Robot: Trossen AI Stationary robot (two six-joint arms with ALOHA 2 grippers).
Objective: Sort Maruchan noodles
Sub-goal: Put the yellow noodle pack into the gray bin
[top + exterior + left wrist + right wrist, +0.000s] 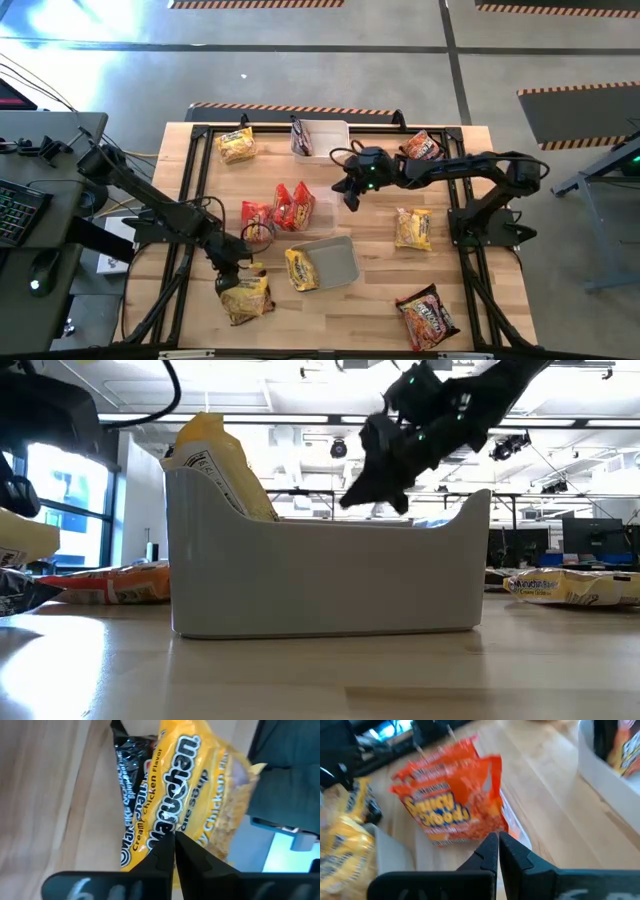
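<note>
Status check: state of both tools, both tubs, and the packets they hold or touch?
left tool: shut, tips at the edge of the front yellow packet; hold unclear.
right tool: shut, empty, raised near the red packets.
near tub: upright, holds the leaning yellow packet.
far tub: upright, holds the dark packet, standing on edge.

The yellow packet (200, 795) directly ahead of the left gripper (174, 837) reads "Maruchan", with "Creamy Chicken Flavor" along one edge and "Chicken" near the other (the word between looks like "Soup"). Ahead of the right gripper (498, 840), the orange-red packet (452, 800) reads "Saucy"; its smaller print is unreadable.
</note>
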